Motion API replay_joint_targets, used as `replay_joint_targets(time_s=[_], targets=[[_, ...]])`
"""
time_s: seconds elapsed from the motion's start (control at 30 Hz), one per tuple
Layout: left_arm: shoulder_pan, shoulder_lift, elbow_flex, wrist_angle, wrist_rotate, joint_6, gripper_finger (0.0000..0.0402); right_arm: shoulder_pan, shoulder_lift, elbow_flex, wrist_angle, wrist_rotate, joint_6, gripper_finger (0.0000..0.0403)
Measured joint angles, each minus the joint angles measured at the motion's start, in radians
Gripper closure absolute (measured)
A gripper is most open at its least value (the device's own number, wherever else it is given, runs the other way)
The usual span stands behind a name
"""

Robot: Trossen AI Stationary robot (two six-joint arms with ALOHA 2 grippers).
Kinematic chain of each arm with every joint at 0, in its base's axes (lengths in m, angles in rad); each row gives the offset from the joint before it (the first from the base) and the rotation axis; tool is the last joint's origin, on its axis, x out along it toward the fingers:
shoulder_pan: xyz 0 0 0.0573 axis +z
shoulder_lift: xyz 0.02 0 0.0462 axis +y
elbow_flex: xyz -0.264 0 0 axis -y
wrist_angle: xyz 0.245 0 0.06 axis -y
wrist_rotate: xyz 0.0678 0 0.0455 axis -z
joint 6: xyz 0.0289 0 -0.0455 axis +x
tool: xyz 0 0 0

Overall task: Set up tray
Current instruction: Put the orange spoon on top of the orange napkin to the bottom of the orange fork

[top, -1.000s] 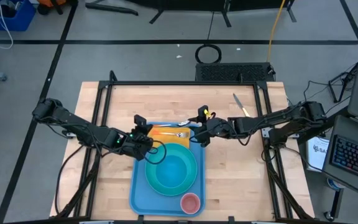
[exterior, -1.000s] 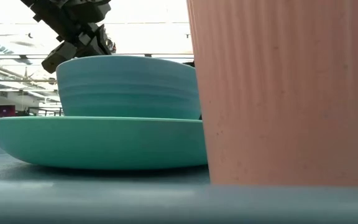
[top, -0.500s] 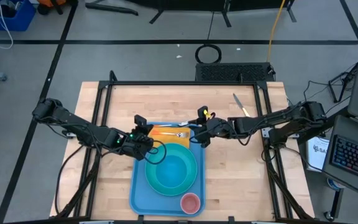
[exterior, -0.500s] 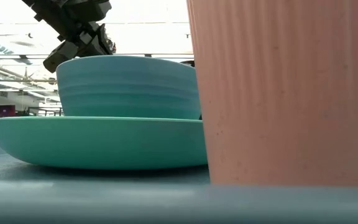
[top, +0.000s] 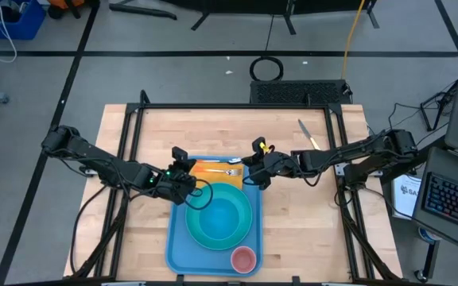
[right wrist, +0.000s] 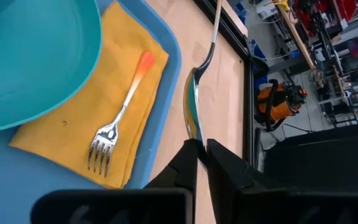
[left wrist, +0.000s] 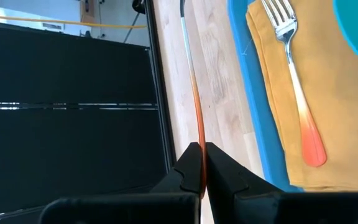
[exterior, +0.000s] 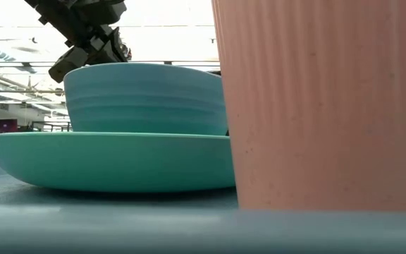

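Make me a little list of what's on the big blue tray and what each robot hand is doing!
tray: large light-blue rectangular plastic tray on wooden table
on tray: round turquoise plate with bowl, pink ribbed cup, orange-yellow napkin under orange-handled metal fork
left gripper: shut on orange handle of metal spoon
right gripper: shut on same spoon's bowl end
spoon: over tray's edge by napkin

Both dark arms reach inward from opposite sides of the surface, stretched low with elbows out. The left pincer points toward the middle, its two fingers pressed together on a thin shaft. The right pincer faces it from the other side, its fingers likewise closed tight on a thin metal piece.
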Motion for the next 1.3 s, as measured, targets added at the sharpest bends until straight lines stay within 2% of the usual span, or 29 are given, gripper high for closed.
replay_joint_targets(time_s=[0.23, 0.53, 0.93, 1.3], targets=[[0.03, 0.0, 0.0, 0.007, -0.012, -0.018, 0.0372, 0.032, 0.0, 0.0, -0.001, 0.008, -0.04, 0.0401], [0.061, 0.0, 0.0, 0.001, 0.015, 0.0, 0.0394, 0.038, 0.0, 0.0, 0.005, 0.012, -0.087, 0.0402], [0.083, 0.0, 0.001, 0.037, 0.026, -0.058, 0.03, 0.038, 0.0, 0.0, -0.016, 0.009, -0.113, 0.0402], [0.078, 0.0, 0.001, 0.012, 0.026, -0.102, 0.0282, 0.038, 0.0, 0.0, -0.051, 0.01, -0.188, 0.0402]])
